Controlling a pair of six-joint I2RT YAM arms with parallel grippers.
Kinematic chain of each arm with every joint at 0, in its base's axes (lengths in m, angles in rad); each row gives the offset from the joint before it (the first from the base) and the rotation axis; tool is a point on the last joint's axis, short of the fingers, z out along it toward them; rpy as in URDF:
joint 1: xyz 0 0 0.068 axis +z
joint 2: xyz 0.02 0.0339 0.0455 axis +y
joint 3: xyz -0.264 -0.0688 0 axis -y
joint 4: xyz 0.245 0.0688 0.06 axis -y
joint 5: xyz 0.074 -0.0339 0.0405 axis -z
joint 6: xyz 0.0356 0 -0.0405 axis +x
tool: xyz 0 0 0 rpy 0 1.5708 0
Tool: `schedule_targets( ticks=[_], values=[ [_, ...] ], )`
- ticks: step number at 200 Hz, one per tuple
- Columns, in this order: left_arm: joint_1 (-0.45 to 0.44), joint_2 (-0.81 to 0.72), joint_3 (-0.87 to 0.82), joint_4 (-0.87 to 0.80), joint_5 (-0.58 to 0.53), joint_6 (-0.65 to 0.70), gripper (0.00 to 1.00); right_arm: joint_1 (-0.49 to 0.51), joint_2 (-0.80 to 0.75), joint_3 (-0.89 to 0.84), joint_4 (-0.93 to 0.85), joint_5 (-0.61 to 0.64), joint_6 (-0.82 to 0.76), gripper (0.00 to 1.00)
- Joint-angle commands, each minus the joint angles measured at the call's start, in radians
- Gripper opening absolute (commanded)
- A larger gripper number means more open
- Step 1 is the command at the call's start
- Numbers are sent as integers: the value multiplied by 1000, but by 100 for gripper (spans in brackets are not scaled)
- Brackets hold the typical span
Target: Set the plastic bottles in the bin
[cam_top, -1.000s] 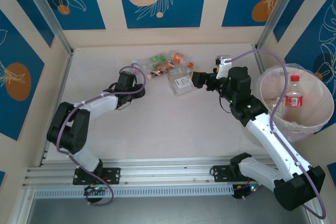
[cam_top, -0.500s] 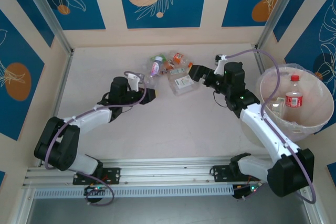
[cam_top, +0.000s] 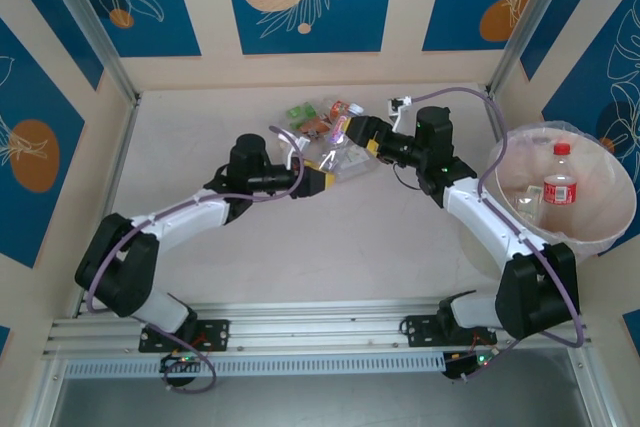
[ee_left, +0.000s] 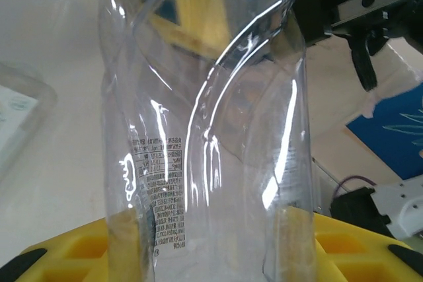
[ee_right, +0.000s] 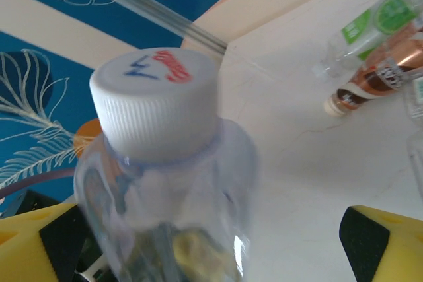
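My left gripper (cam_top: 318, 178) is shut on the lower body of a crushed clear plastic bottle (cam_top: 331, 151) with a purple label; its yellow fingers (ee_left: 73, 255) press both sides of the bottle (ee_left: 205, 137). The bottle's white cap (ee_right: 155, 100) points up between the wide-apart fingers of my open right gripper (cam_top: 353, 138), which does not hold the bottle (ee_right: 172, 183). Other plastic bottles lie in a pile at the back of the table, among them a green-labelled one (cam_top: 300, 110). The bin (cam_top: 592, 219) stands at the far right with a red-labelled bottle (cam_top: 559, 183) upright inside.
A clear plastic box with a white label (cam_top: 352, 158) lies just under the two grippers. A green-labelled bottle (ee_right: 386, 14) and a copper-coloured one (ee_right: 377, 80) lie beyond the right gripper. Patterned walls close the table at the back and sides.
The left arm lifted the purple-labelled bottle off the pile and carried it right. The right gripper swung left, away from the bin, until its open fingers came round the bottle's cap end.
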Motion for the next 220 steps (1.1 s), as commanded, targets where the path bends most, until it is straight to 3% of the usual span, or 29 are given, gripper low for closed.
schedule_targets(
  ticks=[1, 40, 97, 108, 125, 153, 206, 220],
  values=[
    [-28, 31, 62, -1, 83, 24, 35, 9, 19, 32, 67, -95, 16, 100],
    [-39, 54, 71, 16, 91, 11, 36, 12, -5, 20, 55, -69, -11, 98],
    [-53, 58, 91, -46, 113, 51, 40, 5, -14, 34, -42, -38, -44, 58],
    [-52, 56, 93, -49, 107, 49, 46, 3, -19, 33, -47, -30, -50, 53],
    [-53, 56, 98, -52, 106, 49, 76, 2, -30, 30, -57, -12, -64, 49],
    [-53, 17, 54, 27, 58, 25, 99, -6, -61, 30, -106, 23, -104, 45],
    [-50, -68, -5, 20, -80, 62, 100, -26, -147, 34, -212, 118, -202, 41],
    [-49, -94, -32, 26, -191, 65, 100, -32, -179, 40, -253, 167, -239, 39]
  ],
)
